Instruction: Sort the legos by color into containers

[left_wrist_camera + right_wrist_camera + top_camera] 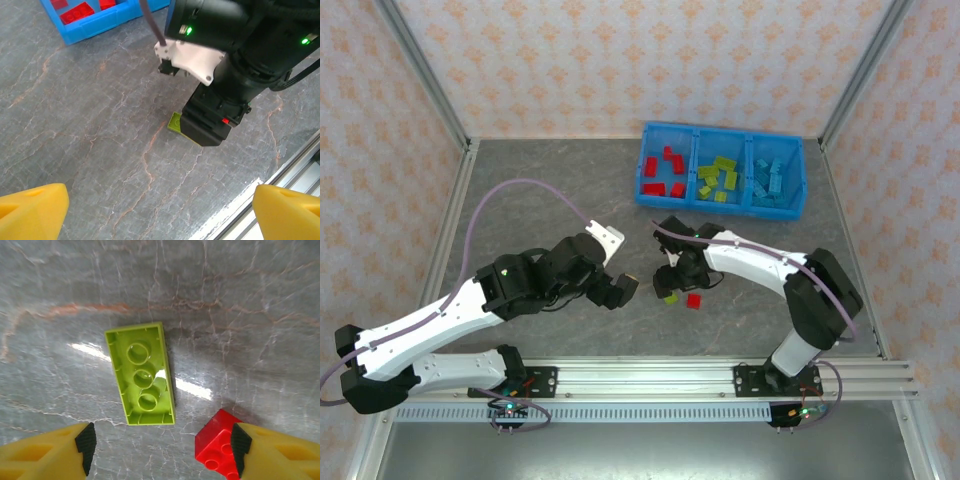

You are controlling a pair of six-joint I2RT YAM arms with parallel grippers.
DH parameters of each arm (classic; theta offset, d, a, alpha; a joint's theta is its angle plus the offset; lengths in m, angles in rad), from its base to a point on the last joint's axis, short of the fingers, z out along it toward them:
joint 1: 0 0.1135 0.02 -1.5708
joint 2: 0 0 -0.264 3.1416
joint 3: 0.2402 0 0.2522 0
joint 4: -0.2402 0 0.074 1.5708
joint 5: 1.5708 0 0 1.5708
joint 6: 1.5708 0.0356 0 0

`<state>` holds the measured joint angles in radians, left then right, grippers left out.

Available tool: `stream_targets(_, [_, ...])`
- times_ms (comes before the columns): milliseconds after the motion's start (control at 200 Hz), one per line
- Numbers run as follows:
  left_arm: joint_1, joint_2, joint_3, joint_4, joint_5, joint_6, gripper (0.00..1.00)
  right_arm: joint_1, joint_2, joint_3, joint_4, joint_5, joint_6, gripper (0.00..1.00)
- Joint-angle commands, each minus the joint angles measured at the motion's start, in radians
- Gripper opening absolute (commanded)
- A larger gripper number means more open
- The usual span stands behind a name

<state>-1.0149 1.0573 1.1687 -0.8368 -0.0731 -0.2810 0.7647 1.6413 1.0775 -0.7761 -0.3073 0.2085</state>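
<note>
Jaws spread on right gripper (161, 452) over upturned green lego (141, 374), red lego (216, 446) beside; left gripper (160, 212) wide apart, empty.

My table (550, 190): grey stone-look top with rusty veins, glare patches near the front edge. Peach patterned wallpaper (620, 60) on three sides. Metal posts (425, 70) at back corners, metal rail (650, 378) along front edge.

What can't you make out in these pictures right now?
Right wrist view: red lego partly behind a finger of the right gripper, cut by the bottom edge.
Left wrist view: green lego mostly hidden behind that gripper.
Top view: legos in the bin too small to count.
</note>
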Motion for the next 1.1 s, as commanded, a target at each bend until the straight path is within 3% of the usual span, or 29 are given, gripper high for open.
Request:
stream_targets(0, [-0.007,0.018,-0.003,0.029,0.017,-0.006,0.96,0.017,0.049,0.012,0.021,0.016,-0.015,0.72])
stream_targets(310, [-0.008,-0.017,-0.045,0.007,0.051,-0.026,0.97,0.033,0.196,0.104,0.017,0.031,-0.012,0.53])
stream_targets(440, [-0.008,-0.059,-0.074,0.011,0.030,-0.042,0.97,0.036,0.219,0.091,0.021,0.039,-0.006,0.36])
stream_targets(566, [-0.008,-0.079,-0.089,0.016,0.038,-0.042,0.98,0.036,0.168,0.084,0.011,0.059,0.001,0.21])
stream_targets(711, [-0.009,-0.067,-0.085,0.027,0.090,-0.012,0.99,0.021,0.036,0.103,0.005,0.092,0.030,0.20])
stream_targets(891, [-0.010,-0.062,-0.054,0.107,0.092,0.000,1.00,-0.150,-0.057,0.201,0.019,0.116,0.104,0.19])
stream_targets(1091, [-0.008,-0.040,-0.057,0.273,0.072,-0.089,1.00,-0.436,0.064,0.393,0.031,0.171,0.161,0.18])
